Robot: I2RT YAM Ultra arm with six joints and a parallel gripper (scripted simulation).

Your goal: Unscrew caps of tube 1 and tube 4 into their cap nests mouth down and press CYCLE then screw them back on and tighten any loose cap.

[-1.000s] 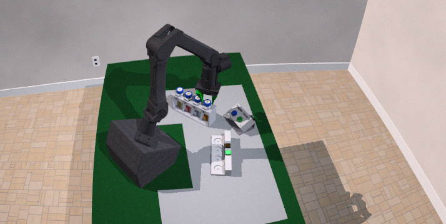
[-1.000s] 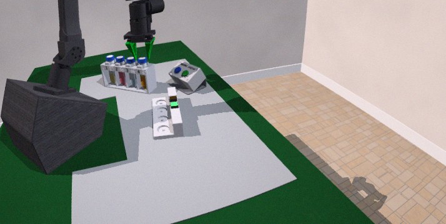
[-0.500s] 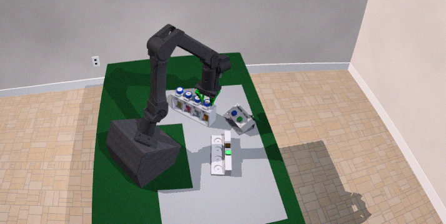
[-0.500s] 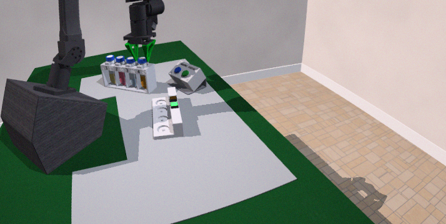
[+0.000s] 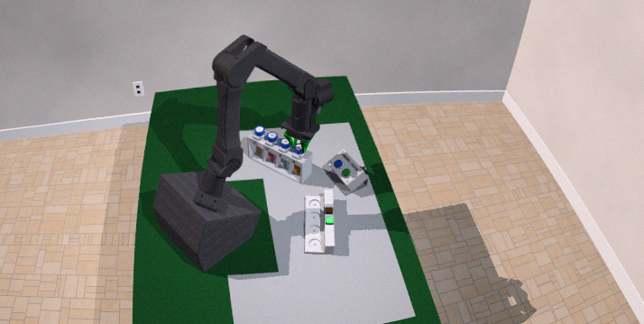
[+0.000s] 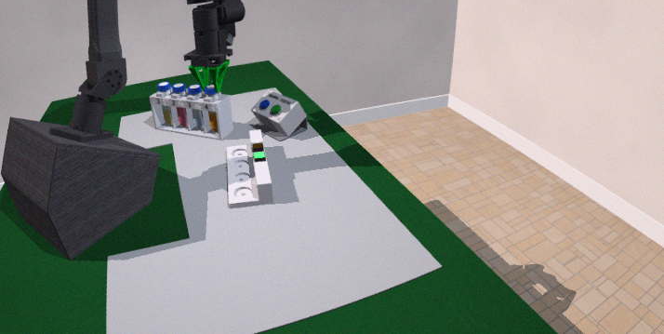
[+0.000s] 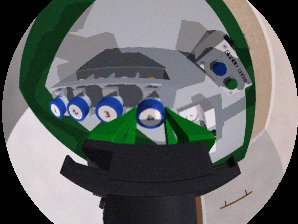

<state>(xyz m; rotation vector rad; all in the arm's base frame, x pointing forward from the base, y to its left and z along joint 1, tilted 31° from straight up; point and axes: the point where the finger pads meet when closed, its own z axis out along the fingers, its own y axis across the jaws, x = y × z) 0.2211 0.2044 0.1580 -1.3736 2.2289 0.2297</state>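
Observation:
The decapping station DS (image 5: 303, 172) (image 6: 226, 120) holds four tubes, each with a blue cap on. My gripper (image 5: 298, 145) (image 6: 210, 87) (image 7: 150, 111) points straight down over the rightmost tube as seen from the base. Its green fingers are shut on the cap of tube 4 (image 5: 299, 149) (image 6: 210, 91) (image 7: 150, 113), which sits on its tube. The caps of tube 1 (image 5: 259, 131) (image 6: 163, 86) (image 7: 59, 107), tube 2 (image 5: 271, 136) (image 6: 179, 87) and tube 3 (image 5: 284, 143) (image 6: 194, 89) stand on their tubes. The cap tray CT (image 5: 315, 249) (image 6: 242, 202) has all nests empty. The green lamp (image 5: 329, 220) (image 6: 258, 155) on its console is lit.
The small key desk (image 5: 357, 183) (image 6: 290, 123) stands right of the station, with the blue key CYCLE (image 5: 337, 163) (image 6: 265, 104) (image 7: 217, 68) and the green key READY (image 5: 345, 171) (image 6: 276, 109) (image 7: 230, 83). The arm's dark base block (image 5: 203, 227) sits on the green mat.

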